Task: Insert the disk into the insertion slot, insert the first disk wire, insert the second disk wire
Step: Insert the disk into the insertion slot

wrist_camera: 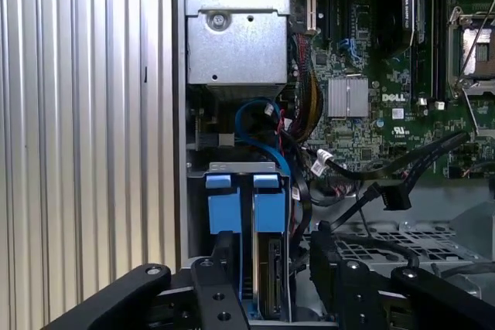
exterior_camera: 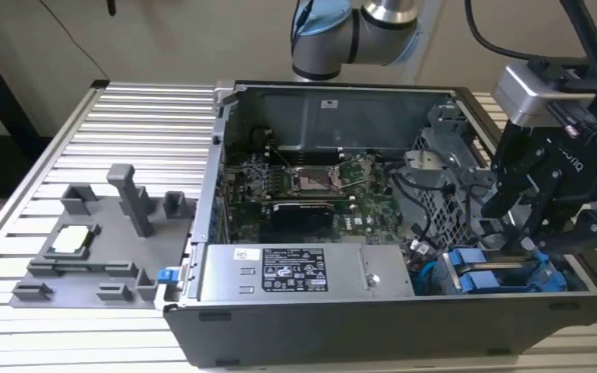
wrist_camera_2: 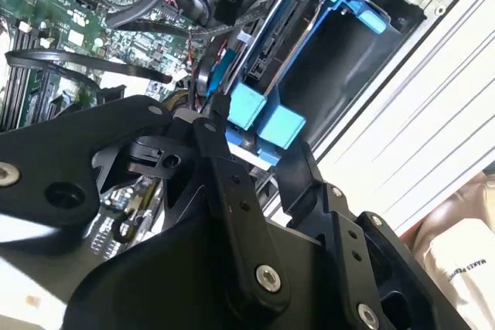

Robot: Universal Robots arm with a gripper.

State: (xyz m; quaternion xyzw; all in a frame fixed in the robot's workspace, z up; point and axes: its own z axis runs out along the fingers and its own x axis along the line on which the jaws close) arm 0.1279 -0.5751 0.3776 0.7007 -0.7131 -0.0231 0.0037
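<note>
The disk [wrist_camera: 272, 276], a grey drive in a bright blue carrier [wrist_camera: 267, 206], stands inside the insertion slot [wrist_camera: 241, 166] beside a second blue-tabbed carrier [wrist_camera: 219, 205]. Its connector edge [wrist_camera_2: 280, 32] is bare, with no plug on it. My gripper [wrist_camera: 274, 264] is open just above the cage, one finger on each side of the disk's end and apart from it. The second wrist view shows the fingers [wrist_camera_2: 224, 164] close to the blue tabs [wrist_camera_2: 263, 117]. In the exterior view the gripper [exterior_camera: 532, 241] hangs over the case's near corner on that view's right. A loose black wire plug [wrist_camera: 387, 195] lies next to the cage.
The open computer case [exterior_camera: 215, 256] lies on a slatted metal table [exterior_camera: 122, 116]. A blue cable [wrist_camera: 249, 113] and bundled wires [wrist_camera: 305, 113] run between the power supply [wrist_camera: 236, 52] and the cage. A perforated grey cage [wrist_camera: 402, 249] sits beside the slot. A grey fixture [exterior_camera: 102, 241] stands on the exterior view's left.
</note>
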